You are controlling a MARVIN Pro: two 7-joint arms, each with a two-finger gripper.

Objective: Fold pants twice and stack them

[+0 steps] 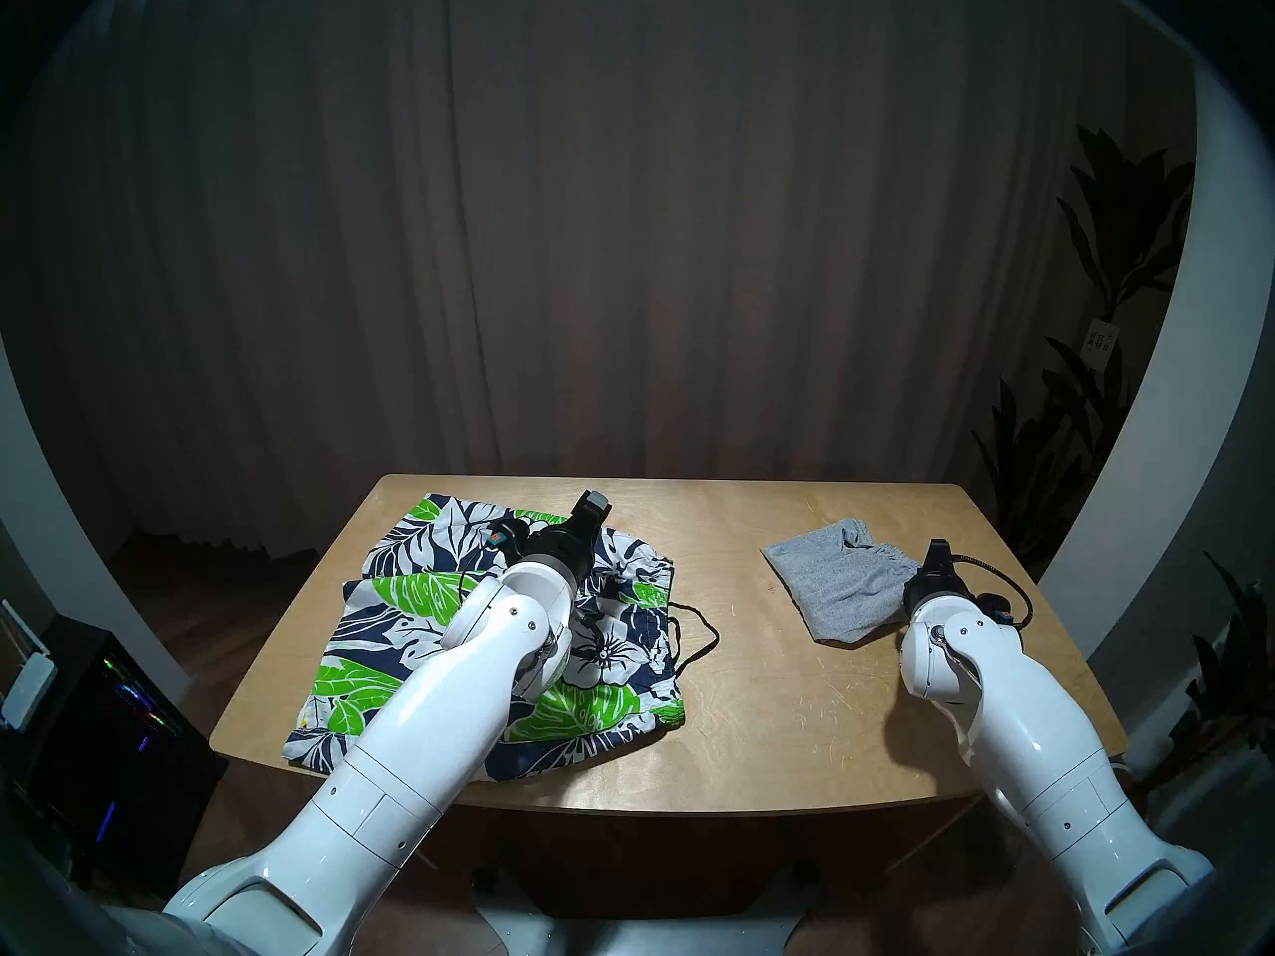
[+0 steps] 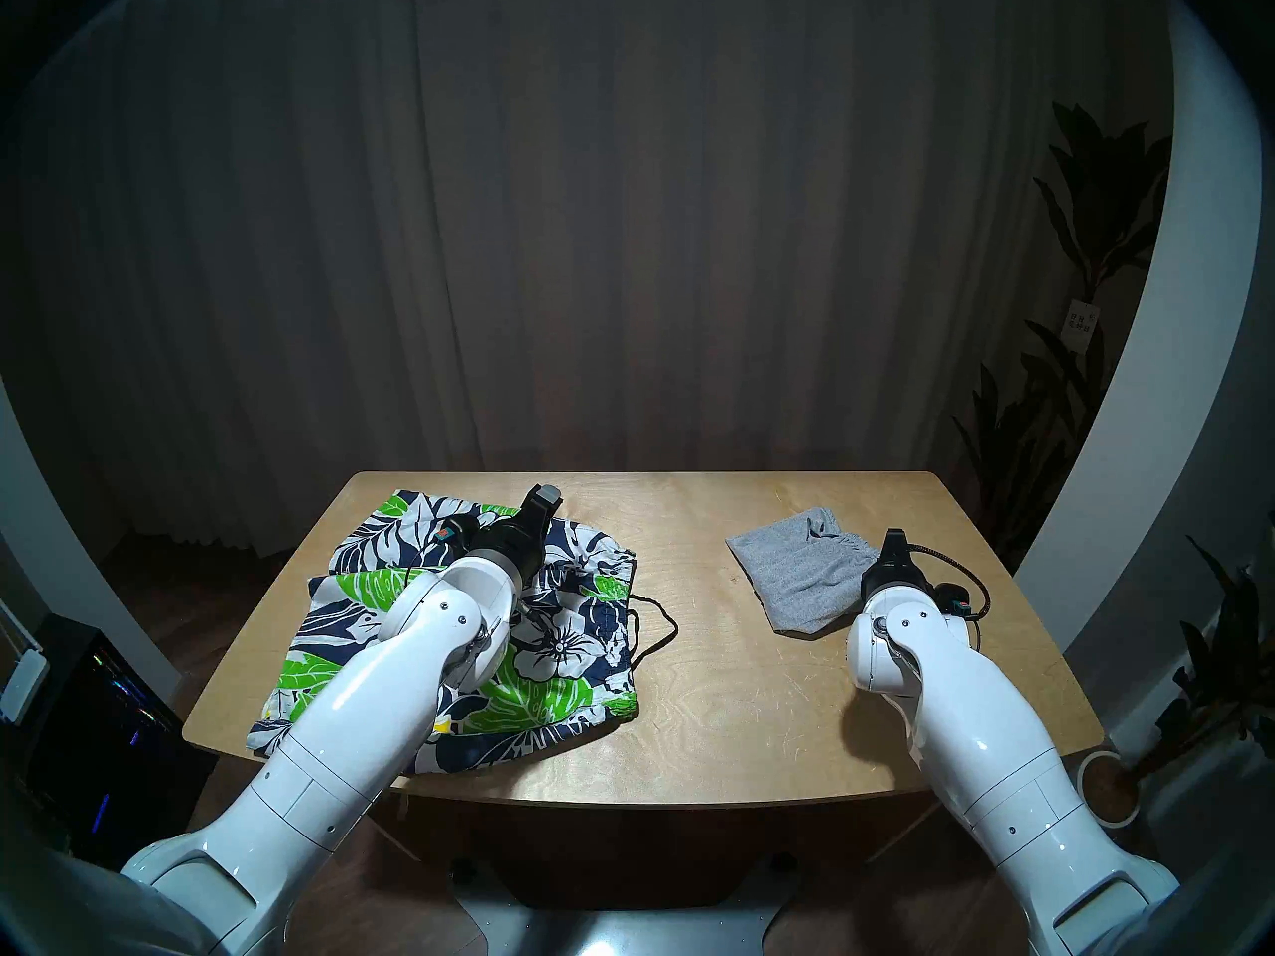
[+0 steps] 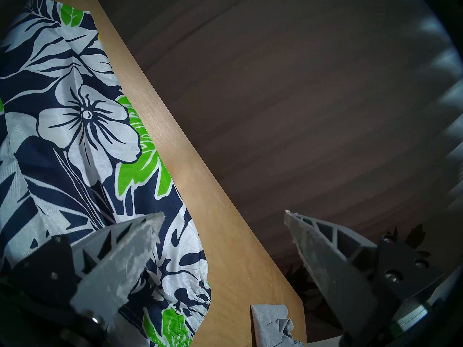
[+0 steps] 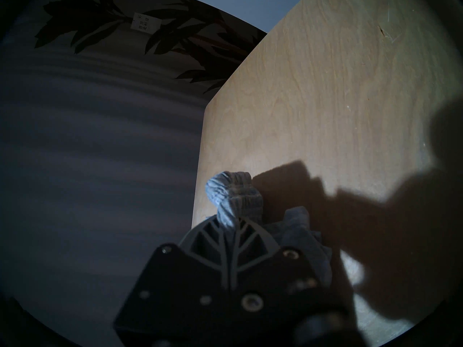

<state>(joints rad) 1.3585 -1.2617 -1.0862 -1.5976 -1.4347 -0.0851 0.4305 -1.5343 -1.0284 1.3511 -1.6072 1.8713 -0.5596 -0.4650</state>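
Right pincer [image 4: 234,225] clamps grey shorts [image 1: 838,582]; left pincer [image 3: 224,238] gapes above floral shorts [image 1: 607,651]; wall label [image 4: 146,21] unreadable.

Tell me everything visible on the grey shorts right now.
The grey shorts are small, heather-grey knit with a gathered elastic waistband, lying rumpled and partly doubled over on the wooden table's right side, apart from the floral pair. The right gripper is shut on a bunch of the waistband at their right edge.

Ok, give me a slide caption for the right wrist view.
Right hand shut on grey shorts at the table edge.
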